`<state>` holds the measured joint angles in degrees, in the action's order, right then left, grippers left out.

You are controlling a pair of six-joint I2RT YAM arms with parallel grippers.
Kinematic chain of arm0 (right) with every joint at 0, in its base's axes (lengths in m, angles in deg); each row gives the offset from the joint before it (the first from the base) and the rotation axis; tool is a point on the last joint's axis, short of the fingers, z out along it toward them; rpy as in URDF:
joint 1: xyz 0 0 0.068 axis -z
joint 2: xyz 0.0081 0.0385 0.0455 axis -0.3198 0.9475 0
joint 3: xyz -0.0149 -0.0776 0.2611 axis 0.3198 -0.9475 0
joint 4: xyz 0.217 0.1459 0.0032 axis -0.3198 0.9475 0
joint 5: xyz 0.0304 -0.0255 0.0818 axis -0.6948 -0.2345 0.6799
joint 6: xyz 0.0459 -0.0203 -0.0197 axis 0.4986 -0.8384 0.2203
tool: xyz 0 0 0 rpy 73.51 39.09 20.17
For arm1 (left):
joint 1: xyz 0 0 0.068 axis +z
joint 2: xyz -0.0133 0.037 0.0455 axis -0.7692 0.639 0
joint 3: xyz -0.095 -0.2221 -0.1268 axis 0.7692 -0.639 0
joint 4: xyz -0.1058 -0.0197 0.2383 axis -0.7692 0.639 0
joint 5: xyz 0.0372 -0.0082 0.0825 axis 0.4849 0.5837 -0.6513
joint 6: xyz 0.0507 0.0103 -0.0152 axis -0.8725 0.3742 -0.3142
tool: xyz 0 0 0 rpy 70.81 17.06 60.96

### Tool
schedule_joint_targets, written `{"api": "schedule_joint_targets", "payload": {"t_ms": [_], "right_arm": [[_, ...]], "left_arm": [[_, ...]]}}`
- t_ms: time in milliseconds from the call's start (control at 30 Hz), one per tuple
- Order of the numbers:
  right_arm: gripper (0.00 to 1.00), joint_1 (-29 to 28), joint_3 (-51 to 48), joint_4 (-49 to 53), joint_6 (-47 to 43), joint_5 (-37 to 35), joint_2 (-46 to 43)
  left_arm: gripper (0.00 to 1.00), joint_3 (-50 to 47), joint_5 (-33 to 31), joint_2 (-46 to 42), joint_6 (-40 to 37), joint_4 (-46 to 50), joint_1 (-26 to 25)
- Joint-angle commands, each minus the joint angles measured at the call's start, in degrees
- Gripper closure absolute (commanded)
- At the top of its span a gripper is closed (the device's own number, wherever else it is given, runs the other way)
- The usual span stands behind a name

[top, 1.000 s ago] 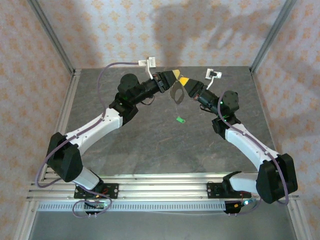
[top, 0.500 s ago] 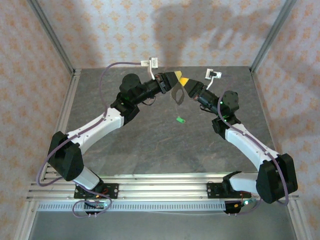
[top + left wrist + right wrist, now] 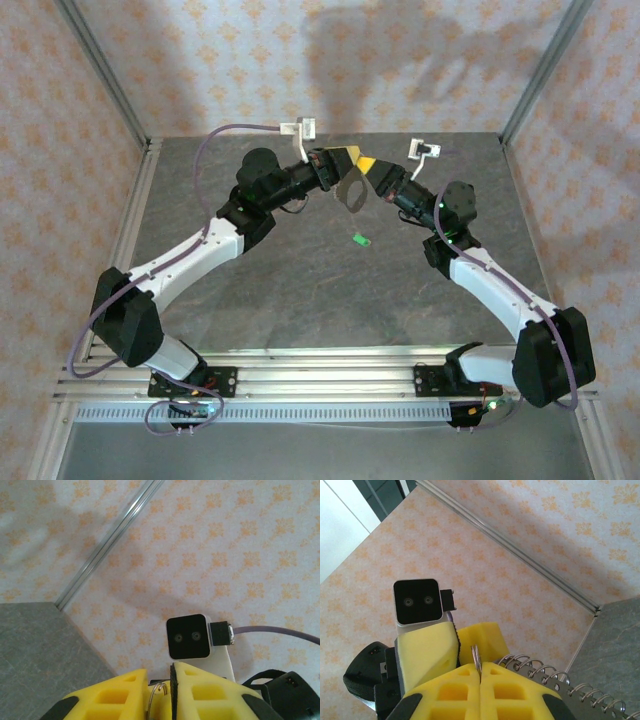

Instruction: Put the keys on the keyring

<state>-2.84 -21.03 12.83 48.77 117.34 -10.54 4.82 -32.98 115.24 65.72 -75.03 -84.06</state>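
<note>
Near to far, all rel. to the keyring (image 3: 475, 655). On the tabletop (image 3: 300, 290) a small green bit (image 3: 360, 239) lies flat, nearer the arm bases than the ring and well apart from it. Next, the keyring (image 3: 352, 190) itself: in the top view it is a tiny wire loop clear above the tabletop, right at the spot where the two tools meet tip to tip. R tool (image 3: 480, 669): yellow fingers pressed together, the ring's wire pinched in the seam, a bit of ring standing up past the tips. L tool (image 3: 159, 670) faces it from the opp. side: narrow gap between its fingers, and the wire sits in that gap; can't tell if the pads touch it. In the R wrist view a row of small wire coils (image 3: 555, 680) runs off to the right of the ring; unclear what they belong to. Patterned wall (image 3: 330, 60) lies beyond.
</note>
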Motion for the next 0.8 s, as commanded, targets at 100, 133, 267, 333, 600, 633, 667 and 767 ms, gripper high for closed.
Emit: {"api": "schedule_joint_targets", "payload": {"t_ms": [100, 133, 267, 333, 600, 633, 667, 767], "right_arm": [[1.00, 0.0, 1.1, -2.0, -1.1, 0.1, -0.7], [1.00, 0.0, 1.2, -1.9, -1.1, 0.4, -0.6], [1.00, 0.0, 1.8, -1.4, -1.2, 2.1, -0.2], [1.00, 0.0, 2.0, -1.1, -1.4, 2.5, -0.2], [1.00, 0.0, 2.7, 0.4, -2.1, 3.2, 0.5], [1.00, 0.0, 2.8, 0.5, -2.1, 3.2, 0.6], [1.00, 0.0, 2.8, 0.6, -2.1, 3.2, 0.7], [1.00, 0.0, 3.2, 1.3, -2.4, 3.0, 0.9]], "left_arm": [[0.75, 0.1, 4.5, -2.1, -3.6, 2.9, -0.8], [0.75, 0.3, 4.8, -2.0, -4.1, 3.5, -0.8], [0.78, 1.4, 6.1, -1.5, -6.2, 6.1, -0.8], [0.80, 2.2, 7.1, -0.9, -7.0, 7.0, -0.8], [1.00, 4.3, 8.7, 1.2, -7.5, 7.8, -0.8], [1.00, 4.3, 8.8, 1.3, -7.6, 7.6, -0.8], [1.00, 4.4, 8.9, 1.4, -7.4, 7.4, -0.8], [1.00, 4.3, 8.8, 1.6, -7.3, 6.5, -0.8]]}}
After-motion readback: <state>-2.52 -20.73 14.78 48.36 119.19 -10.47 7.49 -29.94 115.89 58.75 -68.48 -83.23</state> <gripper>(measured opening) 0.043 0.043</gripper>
